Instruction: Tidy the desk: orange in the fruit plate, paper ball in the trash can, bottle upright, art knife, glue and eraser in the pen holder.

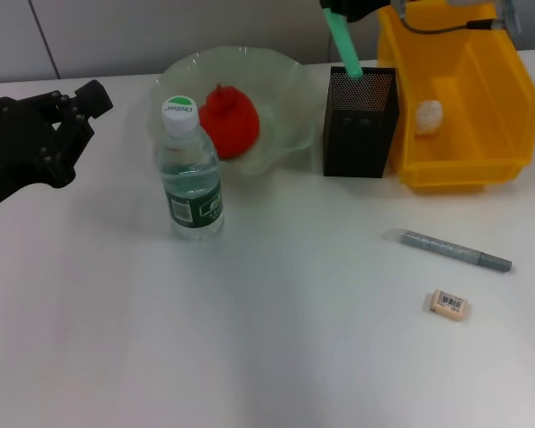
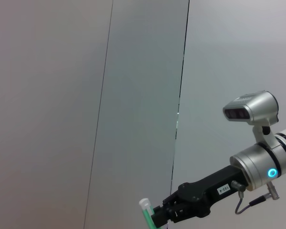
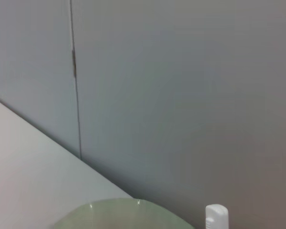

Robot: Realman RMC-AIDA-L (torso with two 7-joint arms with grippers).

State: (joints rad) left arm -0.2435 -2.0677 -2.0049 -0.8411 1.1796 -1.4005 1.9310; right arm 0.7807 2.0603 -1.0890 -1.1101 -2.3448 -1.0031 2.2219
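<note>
Green glue (image 1: 345,46) in right end effector (image 1: 339,11)

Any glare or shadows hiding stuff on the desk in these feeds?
Head view: even light, soft shadows, eraser and bottle readable; right claw cropped at the top. Left wrist view: mostly wall. Right wrist view: wall, the fruit plate rim and a small white object.

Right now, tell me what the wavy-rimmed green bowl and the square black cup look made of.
The pale-green wavy-rimmed bowl looks like translucent glass, possibly plastic: the table shows through its glossy wall. The square black cup looks like matte metal mesh: fine perforations cover its sides.
</note>
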